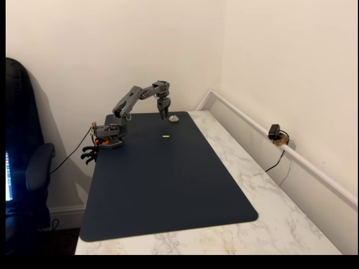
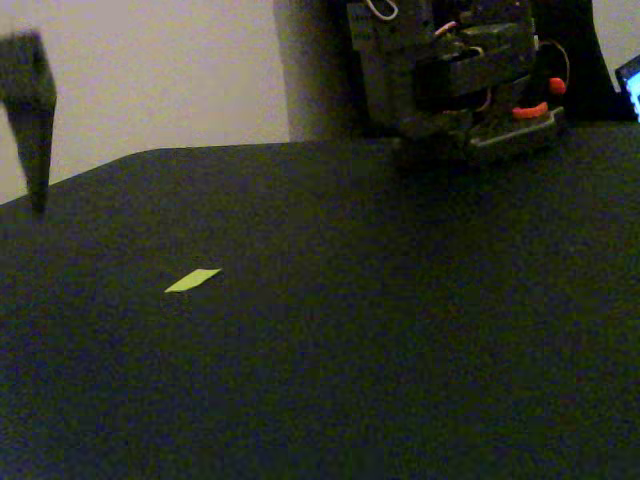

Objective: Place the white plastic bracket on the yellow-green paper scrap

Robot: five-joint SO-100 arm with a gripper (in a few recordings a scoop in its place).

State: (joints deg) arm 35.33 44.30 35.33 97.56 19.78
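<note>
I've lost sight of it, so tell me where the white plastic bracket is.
In a fixed view, the white plastic bracket lies at the far edge of the dark mat, just right of the gripper and beyond the yellow-green paper scrap.

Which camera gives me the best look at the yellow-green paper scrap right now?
The low, close fixed view: the yellow-green paper scrap shows there as a clear flat sliver on the dark mat. In the wide fixed view it is just a tiny bright speck.
</note>
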